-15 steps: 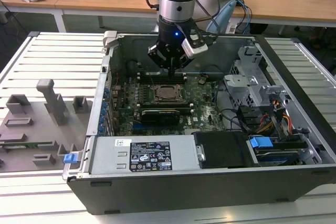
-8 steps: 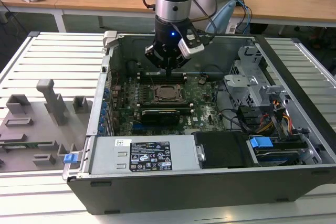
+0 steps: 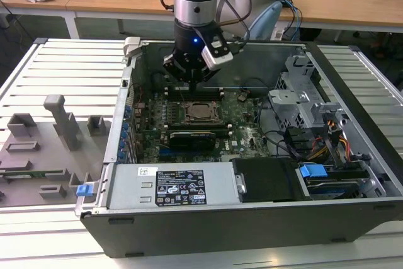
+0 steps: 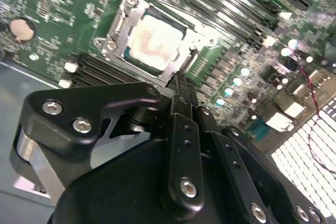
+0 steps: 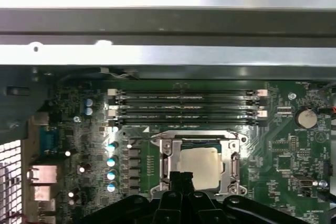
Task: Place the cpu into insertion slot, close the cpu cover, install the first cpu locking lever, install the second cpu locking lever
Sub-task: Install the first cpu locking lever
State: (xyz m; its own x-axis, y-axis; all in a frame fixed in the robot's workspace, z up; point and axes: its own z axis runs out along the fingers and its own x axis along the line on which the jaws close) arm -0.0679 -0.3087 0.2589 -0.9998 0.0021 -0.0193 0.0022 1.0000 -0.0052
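The cpu [image 3: 201, 112] lies flat in the insertion slot [image 3: 187, 113] on the green motherboard, its silvery-beige face showing in both wrist views [image 4: 152, 40] [image 5: 203, 165]. The cpu cover [image 4: 173, 18] [image 5: 166, 153], a thin metal frame, lies down around it, with the chip seen through its window. My gripper [image 3: 191, 83] hangs just above the socket's edge nearest the memory slots. Its two black fingers are pressed together, shut, with nothing between them [image 4: 181, 80] [image 5: 181, 177]. I cannot tell how the locking levers stand.
Long black memory slots [image 5: 184, 106] run beside the socket. A black card [image 3: 195, 137] sits on its other side. The case walls [image 3: 126, 92], the power supply [image 3: 176, 187] and a drive cage [image 3: 302, 102] close in the board. A grey fixture tray [image 3: 44, 149] lies at the exterior view's left.
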